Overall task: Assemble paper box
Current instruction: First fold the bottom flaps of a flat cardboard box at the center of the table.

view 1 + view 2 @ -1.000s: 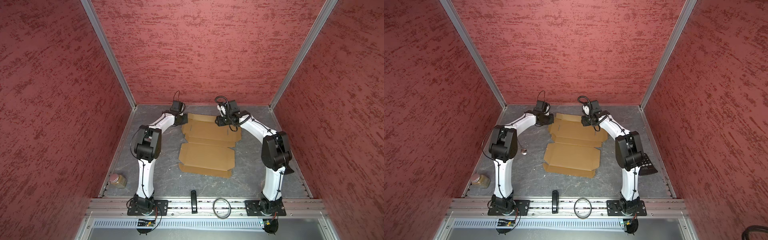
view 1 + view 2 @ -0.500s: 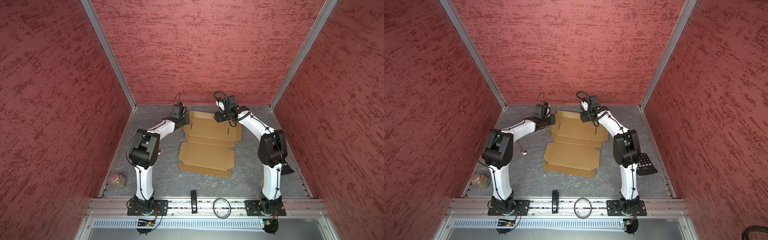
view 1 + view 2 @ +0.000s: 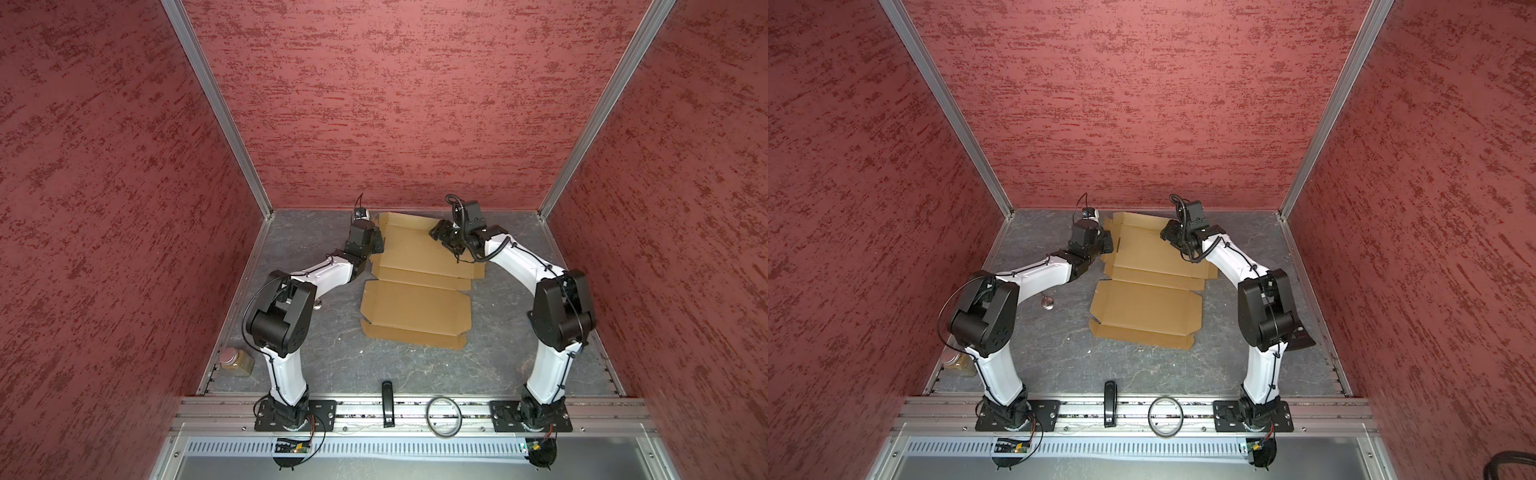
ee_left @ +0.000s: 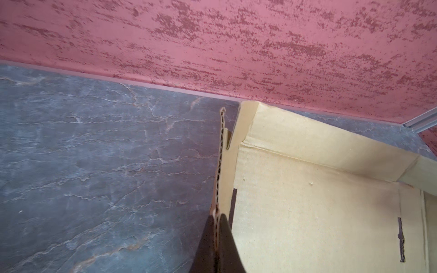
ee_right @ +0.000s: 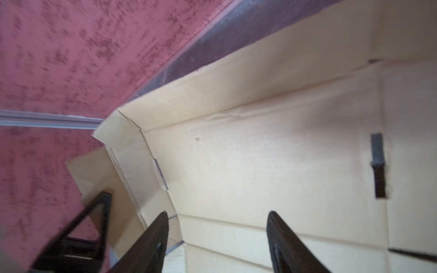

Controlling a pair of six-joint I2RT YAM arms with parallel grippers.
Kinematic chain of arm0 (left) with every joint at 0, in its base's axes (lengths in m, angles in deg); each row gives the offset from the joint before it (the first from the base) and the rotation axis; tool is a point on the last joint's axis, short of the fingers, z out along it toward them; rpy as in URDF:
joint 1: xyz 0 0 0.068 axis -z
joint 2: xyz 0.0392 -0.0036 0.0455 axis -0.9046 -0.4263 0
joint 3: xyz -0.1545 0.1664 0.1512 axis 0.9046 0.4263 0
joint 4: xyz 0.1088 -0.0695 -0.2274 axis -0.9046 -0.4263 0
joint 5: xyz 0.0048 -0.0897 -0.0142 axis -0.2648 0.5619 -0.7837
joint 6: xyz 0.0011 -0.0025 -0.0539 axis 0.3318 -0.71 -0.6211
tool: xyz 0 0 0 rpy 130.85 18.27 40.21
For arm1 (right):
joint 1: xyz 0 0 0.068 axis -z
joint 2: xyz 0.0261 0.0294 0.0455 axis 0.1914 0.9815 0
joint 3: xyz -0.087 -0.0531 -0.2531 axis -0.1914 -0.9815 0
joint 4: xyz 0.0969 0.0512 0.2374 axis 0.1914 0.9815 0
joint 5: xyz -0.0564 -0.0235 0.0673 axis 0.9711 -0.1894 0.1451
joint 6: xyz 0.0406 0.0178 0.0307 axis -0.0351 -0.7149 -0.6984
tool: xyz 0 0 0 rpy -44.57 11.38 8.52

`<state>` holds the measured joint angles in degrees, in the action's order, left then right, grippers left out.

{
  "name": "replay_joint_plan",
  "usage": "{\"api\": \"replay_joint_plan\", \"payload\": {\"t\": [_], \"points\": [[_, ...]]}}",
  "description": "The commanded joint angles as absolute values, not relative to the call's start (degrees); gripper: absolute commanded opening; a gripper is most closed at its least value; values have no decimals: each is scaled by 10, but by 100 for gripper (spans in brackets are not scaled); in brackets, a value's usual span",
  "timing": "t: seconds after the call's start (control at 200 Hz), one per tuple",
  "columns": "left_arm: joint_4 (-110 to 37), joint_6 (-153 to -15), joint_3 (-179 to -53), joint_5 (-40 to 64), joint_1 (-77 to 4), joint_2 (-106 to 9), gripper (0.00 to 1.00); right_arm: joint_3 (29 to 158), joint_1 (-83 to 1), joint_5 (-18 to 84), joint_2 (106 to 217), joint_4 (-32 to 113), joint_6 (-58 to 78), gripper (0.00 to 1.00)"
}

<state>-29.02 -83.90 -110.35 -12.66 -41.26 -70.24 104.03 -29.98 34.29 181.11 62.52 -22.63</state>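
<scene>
Both pincers were at the far end of the paper box (image 3: 415,307), which lay unfolded on the surface (image 3: 332,365). The left pincer (image 4: 216,216) was clamped on a raised side flap (image 4: 222,153), probably to hold that wall upright; the right pincer (image 5: 217,214) stood apart over the opposite corner.

Red walls (image 3: 395,104), grey stone floor (image 3: 332,361)

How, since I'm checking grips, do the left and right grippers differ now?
The left gripper is shut on a raised flap of the paper box; the right gripper is open, empty. Left gripper is at its left edge, right gripper over its right side. Both work its far half.
</scene>
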Motion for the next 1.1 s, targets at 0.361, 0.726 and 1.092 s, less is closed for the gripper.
{"api": "replay_joint_plan", "payload": {"t": [0.361, 0.726, 1.092], "points": [[-128, -808, -1022, -241, -367, -653, 4, 1047, -300, 380, 1818, 501, -536, 68], [-71, -785, -993, -273, -341, -639, 4, 1071, -297, 382, 1857, 484, -579, 68], [-52, -767, -980, -286, -330, -634, 4, 1069, -285, 391, 1867, 445, -605, 68]]}}
